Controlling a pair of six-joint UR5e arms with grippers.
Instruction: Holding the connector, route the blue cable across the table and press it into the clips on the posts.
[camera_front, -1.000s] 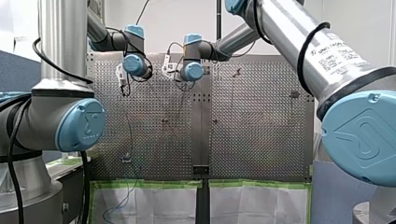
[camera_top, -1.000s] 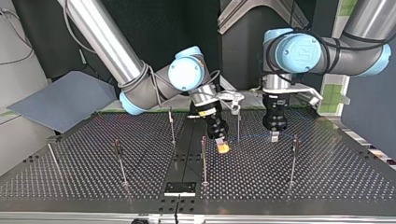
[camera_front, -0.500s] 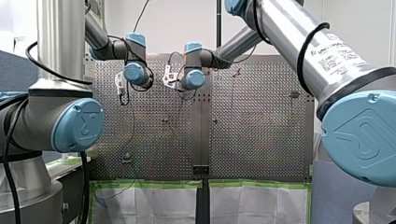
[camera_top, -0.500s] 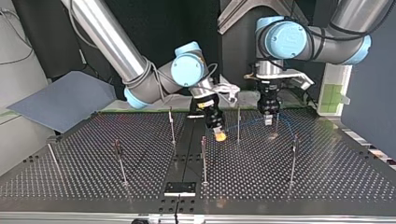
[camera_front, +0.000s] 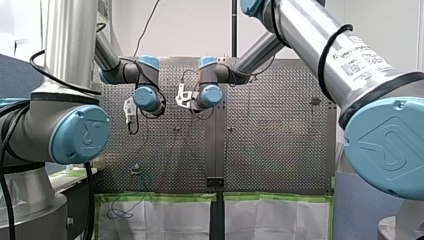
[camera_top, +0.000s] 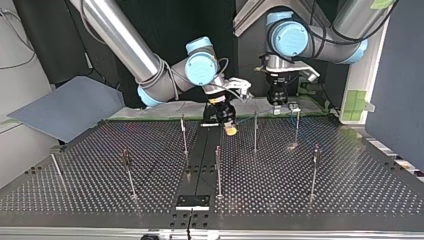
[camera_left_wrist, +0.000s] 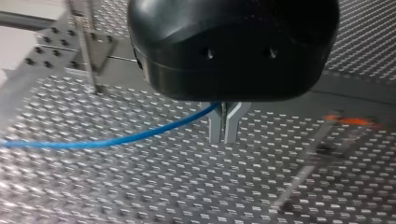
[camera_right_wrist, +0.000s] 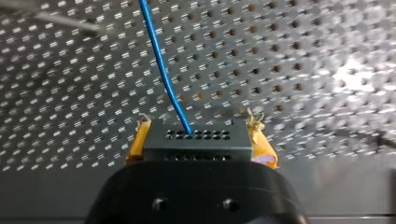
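- Since the right wrist view is the clearest one: my right end effector (camera_right_wrist: 198, 125) has its yellow pads (camera_right_wrist: 136, 145) clamped on either side of a small black rectangular connector block (camera_right_wrist: 198, 142) with rows of tiny holes in its face, so it's gripping that.
- Coming straight out of the connector block's front face is the thin blue cable (camera_right_wrist: 161, 65). It runs away ahead of the block over the perforated metal bench (camera_right_wrist: 303, 56).
- My left end effector (camera_left_wrist: 224, 135) has a black body with two metal fingers (camera_left_wrist: 215, 128) pressed together, pinching the same blue cable. From that pinch the cable trails off to one side in a shallow curve above the bench.
- Seen from across the bench, the left end effector (camera_top: 277, 106) sits near the connector block, at its right. One thin upright metal post (camera_top: 255, 131) stands between the two.
- A second thin post (camera_top: 297, 127) stands on the far side of the left end effector from the connector block.
- Closer to that camera than the connector block there's another post (camera_top: 218, 170), well apart from both end effectors.
- The connector block is held clear of the bench.
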